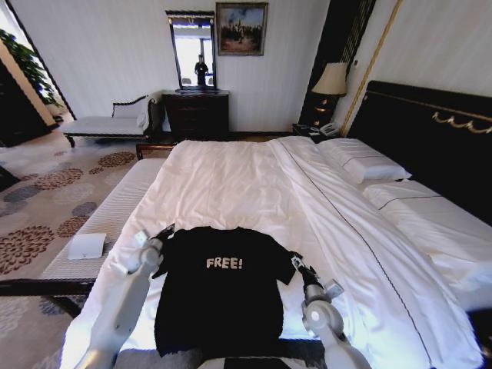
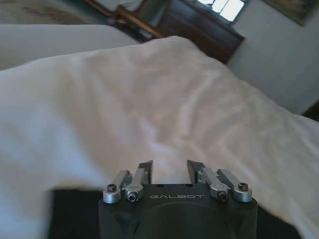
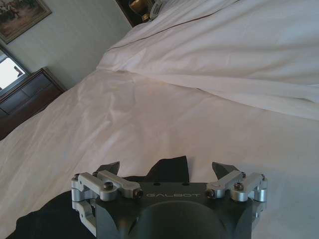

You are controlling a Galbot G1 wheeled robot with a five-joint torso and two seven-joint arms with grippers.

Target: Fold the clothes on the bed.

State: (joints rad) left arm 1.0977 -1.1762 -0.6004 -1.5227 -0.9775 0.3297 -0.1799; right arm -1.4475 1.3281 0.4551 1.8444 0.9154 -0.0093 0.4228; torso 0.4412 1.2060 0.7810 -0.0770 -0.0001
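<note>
Black cotton short-sleeved T-shirt [image 1: 217, 296] with white "FREE!" lettering lies flat, chest up, on the near end of your large white-sheeted bed [image 1: 231, 184], collar toward the far side. Your left claw [image 1: 164, 234] sits at the shirt's left sleeve, jaws part open, holding nothing you can see in the left wrist view [image 2: 169, 167]. Your right claw [image 1: 295, 261] sits at the right sleeve, jaws wide open, a corner of black fabric between the fingertips in the right wrist view [image 3: 168, 169], not clamped.
</note>
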